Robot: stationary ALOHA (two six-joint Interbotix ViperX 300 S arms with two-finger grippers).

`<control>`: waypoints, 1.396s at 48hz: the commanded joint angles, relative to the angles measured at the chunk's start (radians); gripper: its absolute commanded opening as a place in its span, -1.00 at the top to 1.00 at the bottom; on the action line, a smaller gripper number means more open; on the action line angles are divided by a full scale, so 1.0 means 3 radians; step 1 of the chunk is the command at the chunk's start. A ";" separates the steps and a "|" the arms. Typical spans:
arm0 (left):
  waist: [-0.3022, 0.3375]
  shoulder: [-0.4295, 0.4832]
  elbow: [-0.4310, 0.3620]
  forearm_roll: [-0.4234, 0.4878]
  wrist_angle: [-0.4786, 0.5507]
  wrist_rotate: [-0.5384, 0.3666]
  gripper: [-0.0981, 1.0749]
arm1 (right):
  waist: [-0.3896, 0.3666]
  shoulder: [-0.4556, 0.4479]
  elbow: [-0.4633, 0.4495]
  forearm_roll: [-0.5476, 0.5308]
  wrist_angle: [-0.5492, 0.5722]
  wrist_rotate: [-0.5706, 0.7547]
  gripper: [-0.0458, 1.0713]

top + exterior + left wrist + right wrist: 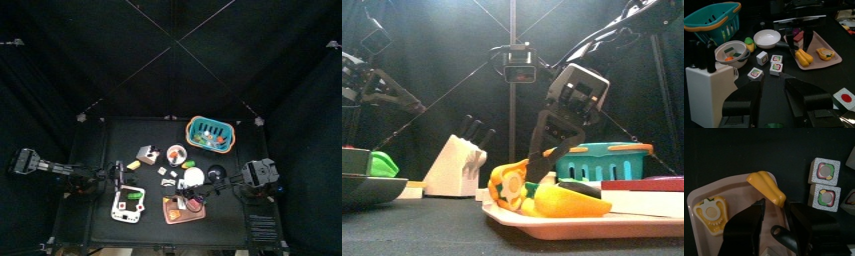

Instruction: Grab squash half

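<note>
Right gripper (pixel 774 210) low over the tray (pixel 701 190), jaws widely parted astride the squash half (pixel 767 187) (pepper half (pixel 711 214) alongside), left gripper (pixel 771 95) open, resting left of the knife block (pixel 707 87)

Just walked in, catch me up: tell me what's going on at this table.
The right gripper has its open jaws around the orange squash half on the pink tray, next to a yellow pepper half. It has not closed or lifted yet. The left gripper hangs open over the table, away from the tray.
</note>
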 commanded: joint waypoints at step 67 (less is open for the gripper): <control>-0.0010 0.0005 -0.0036 0.0005 0.0036 -0.0005 -0.43 | -0.0005 0.0123 -0.0199 -0.0133 0.0092 -0.0036 -0.42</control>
